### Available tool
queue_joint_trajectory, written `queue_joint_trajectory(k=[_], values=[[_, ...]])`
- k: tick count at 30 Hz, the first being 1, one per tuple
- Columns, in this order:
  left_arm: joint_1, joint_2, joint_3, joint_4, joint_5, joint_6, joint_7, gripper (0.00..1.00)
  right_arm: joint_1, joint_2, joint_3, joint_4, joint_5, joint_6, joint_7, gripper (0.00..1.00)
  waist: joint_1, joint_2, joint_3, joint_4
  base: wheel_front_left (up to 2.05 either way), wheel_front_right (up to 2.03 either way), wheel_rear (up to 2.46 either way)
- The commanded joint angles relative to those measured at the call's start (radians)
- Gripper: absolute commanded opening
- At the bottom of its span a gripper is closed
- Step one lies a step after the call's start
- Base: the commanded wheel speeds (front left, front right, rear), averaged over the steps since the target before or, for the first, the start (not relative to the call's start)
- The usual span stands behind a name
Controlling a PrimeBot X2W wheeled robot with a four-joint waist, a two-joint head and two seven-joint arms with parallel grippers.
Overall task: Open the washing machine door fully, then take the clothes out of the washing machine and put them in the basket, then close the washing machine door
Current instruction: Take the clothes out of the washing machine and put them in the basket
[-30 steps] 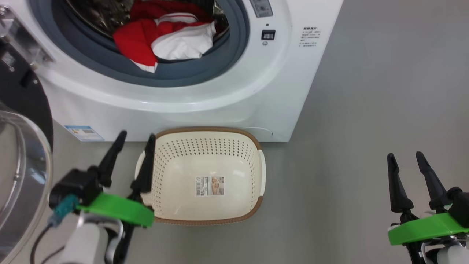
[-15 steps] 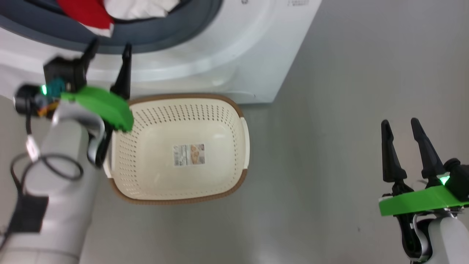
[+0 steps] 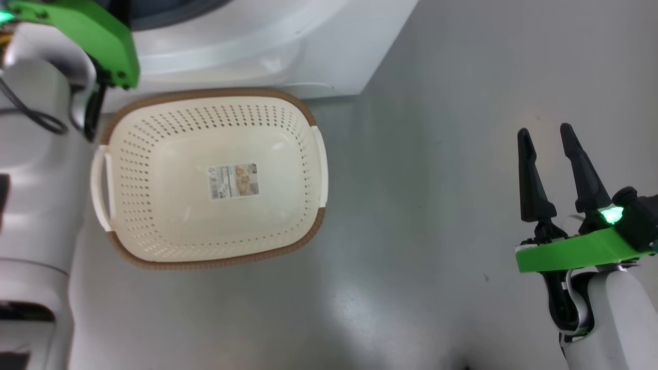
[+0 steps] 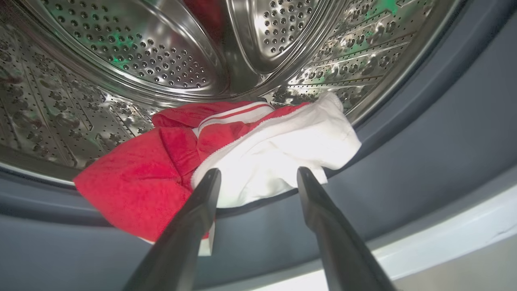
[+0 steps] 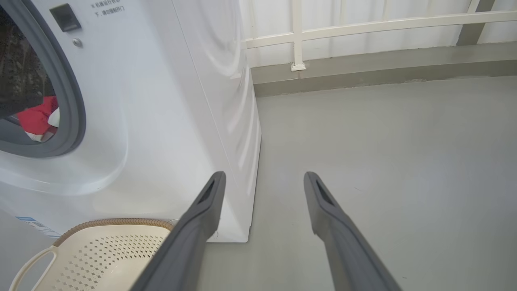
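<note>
Red-and-white clothes point(image 4: 173, 165) at drum point(image 4: 121, 60) lip | left tool point(image 4: 258, 171) spread | right tool point(image 3: 544, 129) spread

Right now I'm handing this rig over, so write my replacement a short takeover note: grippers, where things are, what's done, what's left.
Left gripper: jaws open, empty, at the white garment.
Right gripper: jaws open, empty, over the floor.
Red garment and white one lie across the grey rubber ring; basket empty before the washing machine.
Done: machine open.
Left: clothes into basket, close door.
</note>
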Motion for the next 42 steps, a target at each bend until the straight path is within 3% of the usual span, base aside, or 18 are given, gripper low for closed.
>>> queue_joint_trajectory(k=[1,19,20,21,22,24,36,42], values=[[-0.030,0.051,0.007,-0.005,0.009,0.009,0.001,1.00,-0.005,0.000,0.028,-0.027,0.011,0.007,-0.006,1.00,0.0000,0.0000,0.033,-0.025,0.00,0.00,0.00],[-0.193,0.140,-0.040,0.132,0.037,0.041,-0.004,1.00,-0.051,0.000,0.058,-0.044,0.047,0.007,-0.006,1.00,0.0000,0.0000,0.123,-0.099,0.00,0.00,0.00],[-0.193,0.142,-0.041,0.134,0.037,0.041,-0.005,0.95,-0.051,0.000,0.059,-0.044,0.047,0.007,-0.006,1.00,0.0000,0.0000,0.123,-0.101,0.00,0.00,0.00],[-0.193,0.143,-0.045,0.137,0.038,0.042,-0.005,0.64,-0.052,0.000,0.059,-0.044,0.047,0.007,-0.006,1.00,0.0000,0.0000,0.123,-0.102,0.00,0.00,0.00],[-0.192,0.144,-0.047,0.139,0.038,0.042,-0.006,0.39,-0.052,0.000,0.059,-0.044,0.046,0.007,-0.006,1.00,0.0000,0.0000,0.123,-0.102,0.00,0.00,0.00],[-0.188,0.145,-0.052,0.142,0.037,0.043,-0.007,0.00,-0.051,0.000,0.058,-0.046,0.046,0.007,-0.006,1.00,0.0000,0.0000,0.121,-0.103,0.00,0.00,0.00],[-0.126,0.109,-0.023,0.136,-0.020,0.059,-0.094,0.00,-0.033,0.000,0.046,-0.041,0.020,0.007,-0.006,1.00,0.0000,0.0000,0.067,-0.067,0.00,0.00,0.00],[-0.046,0.091,0.023,0.028,-0.063,0.068,-0.107,0.00,-0.011,0.000,0.034,-0.039,0.000,0.007,-0.006,1.00,0.0000,0.0000,0.023,-0.033,0.00,0.00,0.00]])
